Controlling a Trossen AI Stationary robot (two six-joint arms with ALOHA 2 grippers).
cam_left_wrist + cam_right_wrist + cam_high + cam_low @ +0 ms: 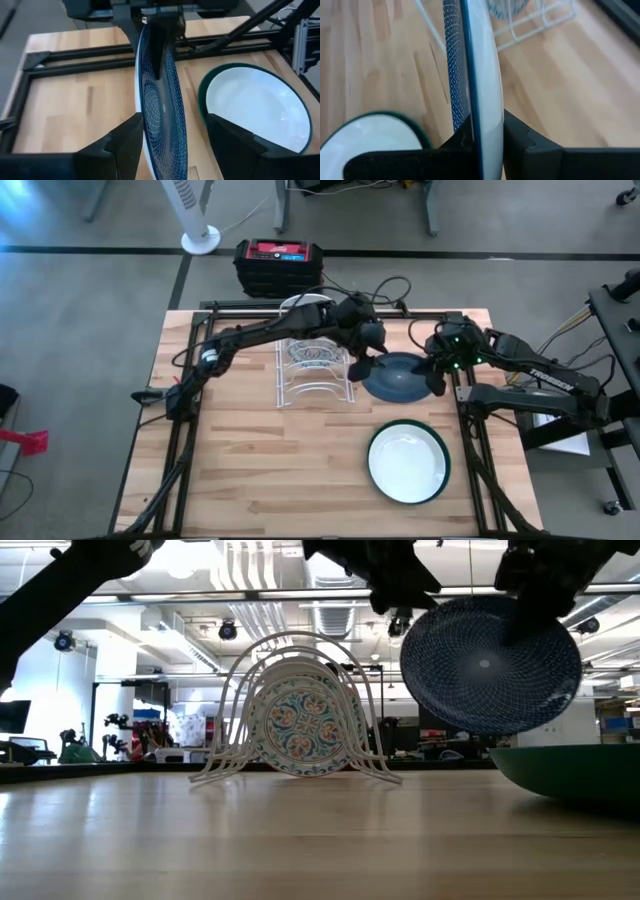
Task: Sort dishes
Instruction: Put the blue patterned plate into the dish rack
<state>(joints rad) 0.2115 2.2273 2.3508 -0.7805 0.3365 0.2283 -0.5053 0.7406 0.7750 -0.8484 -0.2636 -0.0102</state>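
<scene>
Blue speckled dish (398, 377) hung above our counter (250, 460) beside the wire rack (312, 370); our right gripper (485, 135) pinched its rim, while our left gripper (172, 137) straddled it, fingers spread.

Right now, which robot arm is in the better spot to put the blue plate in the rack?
Probably the left. Its gripper is open around the blue plate, right beside the rack. The right gripper pinches the plate's far rim, farther from the rack.

Blue dish (490, 665) aloft; floral dish (303, 725) racked (235, 740).
</scene>
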